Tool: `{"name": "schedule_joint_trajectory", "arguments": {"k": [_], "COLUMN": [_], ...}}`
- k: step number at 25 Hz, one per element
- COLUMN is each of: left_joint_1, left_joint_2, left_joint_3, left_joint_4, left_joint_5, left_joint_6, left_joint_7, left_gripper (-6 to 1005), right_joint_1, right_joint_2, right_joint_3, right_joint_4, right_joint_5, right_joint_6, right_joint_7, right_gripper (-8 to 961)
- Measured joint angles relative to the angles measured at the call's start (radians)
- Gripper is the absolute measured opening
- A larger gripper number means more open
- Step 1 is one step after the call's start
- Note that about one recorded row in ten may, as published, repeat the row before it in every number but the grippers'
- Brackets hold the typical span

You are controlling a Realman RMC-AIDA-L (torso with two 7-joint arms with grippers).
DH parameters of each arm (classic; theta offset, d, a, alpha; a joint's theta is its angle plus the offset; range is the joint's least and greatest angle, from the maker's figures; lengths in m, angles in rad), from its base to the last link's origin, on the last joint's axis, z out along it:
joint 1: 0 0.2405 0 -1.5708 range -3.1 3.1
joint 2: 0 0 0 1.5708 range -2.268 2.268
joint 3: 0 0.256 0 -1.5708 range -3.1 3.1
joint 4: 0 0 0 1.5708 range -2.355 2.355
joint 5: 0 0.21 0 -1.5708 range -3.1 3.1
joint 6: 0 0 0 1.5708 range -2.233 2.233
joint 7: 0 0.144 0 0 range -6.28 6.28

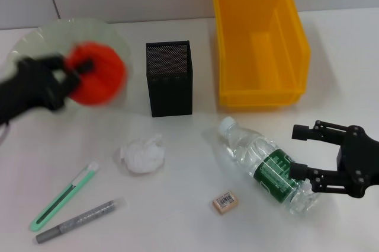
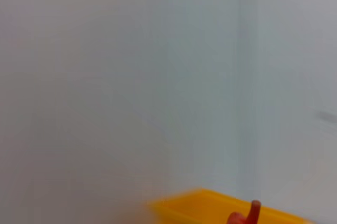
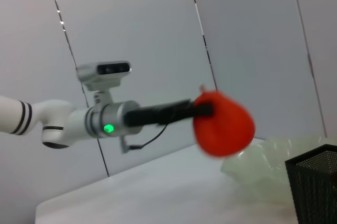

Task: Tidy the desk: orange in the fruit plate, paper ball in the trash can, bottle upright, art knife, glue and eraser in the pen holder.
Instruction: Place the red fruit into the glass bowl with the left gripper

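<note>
Grey glitter pen [image 1: 80, 220] nearest me, flat on surface. I see L end effector [image 1: 76, 69] pinching round red-orange fruit [image 1: 98, 75] above pale-green scalloped dish [image 1: 35, 40]; R end effector [image 1: 298, 151] spread beside lying clear plastic bottle [image 1: 263, 164].

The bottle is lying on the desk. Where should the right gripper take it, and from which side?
Probably across the labelled middle of the bottle, from above: it lies flat, cap toward the pen holder, and the open right gripper already sits beside its base.

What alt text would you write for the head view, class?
The left gripper holds the orange above the fruit plate. The right gripper, jaws open, sits by the lying bottle, near its base.
</note>
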Motion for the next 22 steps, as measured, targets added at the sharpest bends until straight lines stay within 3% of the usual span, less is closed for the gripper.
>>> {"name": "schedule_joint_trajectory", "arguments": {"k": [6,15,22], "left_joint_1": [-0.038,-0.147,-0.176], "left_joint_2": [0.002,-0.001,-0.006], "left_joint_3": [-0.026,-0.019,0.016], "left_joint_4": [-0.063,-0.147,-0.174], "left_joint_5": [-0.145,-0.143,-0.141], "left_joint_6": [-0.214,-0.509,-0.588], "left_joint_7": [0.028,0.127,0.164], "left_gripper": [112,65,125], "right_joint_1": [-0.004,0.001,0.002], "right_joint_2": [0.0,0.002,0.003], "right_joint_3": [-0.001,-0.012,-0.012], "right_joint_4": [0.002,0.006,0.02], "right_joint_5": [0.0,0.0,-0.001], "right_joint_6": [-0.005,-0.006,-0.009], "right_joint_7": [0.0,0.005,0.006], "right_gripper": [786,786,786]}}
